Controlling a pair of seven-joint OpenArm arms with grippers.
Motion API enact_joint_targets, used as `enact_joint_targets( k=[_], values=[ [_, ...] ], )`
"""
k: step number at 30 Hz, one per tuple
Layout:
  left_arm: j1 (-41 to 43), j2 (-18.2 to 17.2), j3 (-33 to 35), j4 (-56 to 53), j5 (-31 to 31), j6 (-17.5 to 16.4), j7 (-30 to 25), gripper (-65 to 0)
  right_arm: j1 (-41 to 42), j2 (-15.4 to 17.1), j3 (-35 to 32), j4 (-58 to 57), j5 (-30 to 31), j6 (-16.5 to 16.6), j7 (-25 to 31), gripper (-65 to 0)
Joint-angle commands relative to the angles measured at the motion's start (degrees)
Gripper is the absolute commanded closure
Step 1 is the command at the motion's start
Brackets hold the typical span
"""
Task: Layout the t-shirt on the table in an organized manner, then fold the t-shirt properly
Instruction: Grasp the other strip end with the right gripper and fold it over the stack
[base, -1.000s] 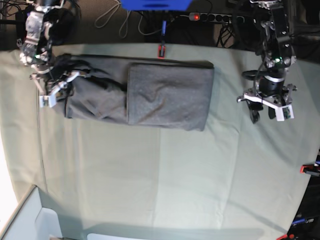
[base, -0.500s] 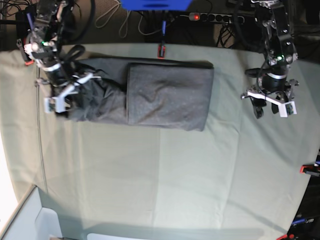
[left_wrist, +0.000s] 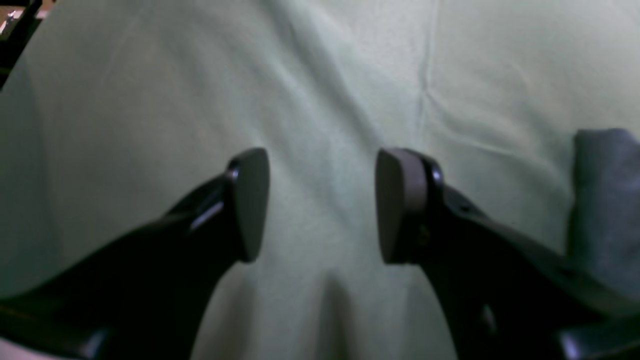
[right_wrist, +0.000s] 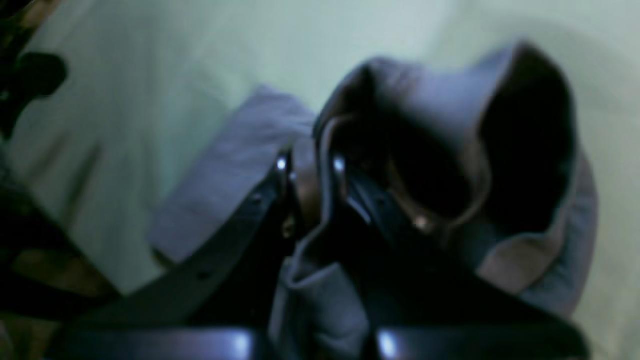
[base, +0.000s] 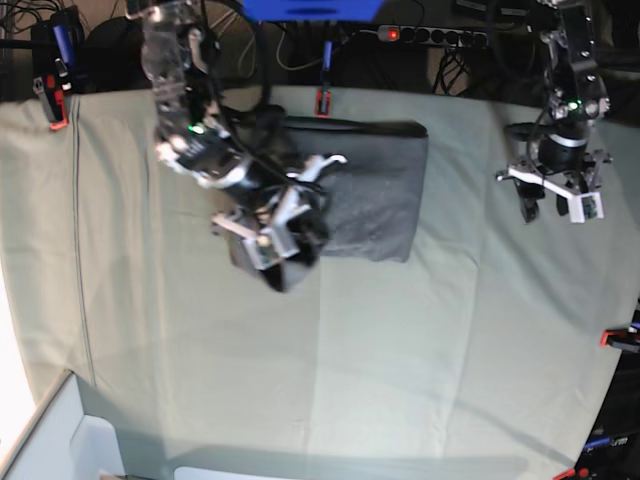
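T-shirt (base: 365, 190), dark grey, lies on the table (base: 400, 360) toward the far edge, left of centre in the base view. Table is covered in pale grey-green cloth, creased, seams running across it. Behind the far edge: dark floor, tangled cables, a power strip (base: 430, 36) with a red light, a blue object (base: 312, 9). Red clamps bite the cloth at the far edge (base: 322, 102), far-left corner (base: 55, 108) and right edge (base: 618, 338). A pale box corner (base: 60, 440) shows bottom left.

Shirt's visible right part lies flat, a folded rectangle. Its left end is lifted and bunched, carried over the flat part. Right wrist view: fabric hangs in a hooded fold with a dark hollow; picture blurred.

Right gripper (right_wrist: 312, 175) is clamped on the t-shirt, cloth pinched between the pads. That arm and the raised bundle hide the shirt's left half in the base view.

Left gripper (left_wrist: 322, 205) hovers over bare cloth well to the side, jaws apart, nothing between them; a grey shirt edge shows at its view's right margin.
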Motion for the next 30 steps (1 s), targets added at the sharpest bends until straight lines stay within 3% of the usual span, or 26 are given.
enact_joint_targets(
  k=[1,8,18,26,28,30],
  values=[
    [0.3,-1.0,-0.2,1.1,-0.3,0.0,-1.3,-32.5,1.9,-0.2,-1.5,-0.6,0.6,0.5,1.5,0.0],
    [3.0,-1.2,-3.2,1.2,-0.3,0.0,-1.4,-32.5,9.0,-1.5,-8.0,-12.2,0.7,0.5,1.8,0.0],
    [3.2,-1.2,-6.6,0.9,-0.3,0.0,-1.4,-32.5,14.3,-4.6,-8.4,-20.3,0.7,0.5,1.8,0.0],
    [3.1,-1.2,-6.6,1.0,-0.3,0.0,-1.4,-32.5,14.0,-4.5,-8.5,-21.6,0.7,0.5,1.3,0.0],
    [3.1,-1.2,-6.5,1.0,-0.3,0.0,-1.4,-32.5,13.3,-4.5,-8.5,-21.4,0.7,0.5,1.3,-2.7],
    [3.0,-1.1,-6.4,1.0,-0.3,0.0,-1.4,-32.5,13.1,-4.6,-9.9,-21.2,0.7,0.5,1.3,-9.8]
  ],
)
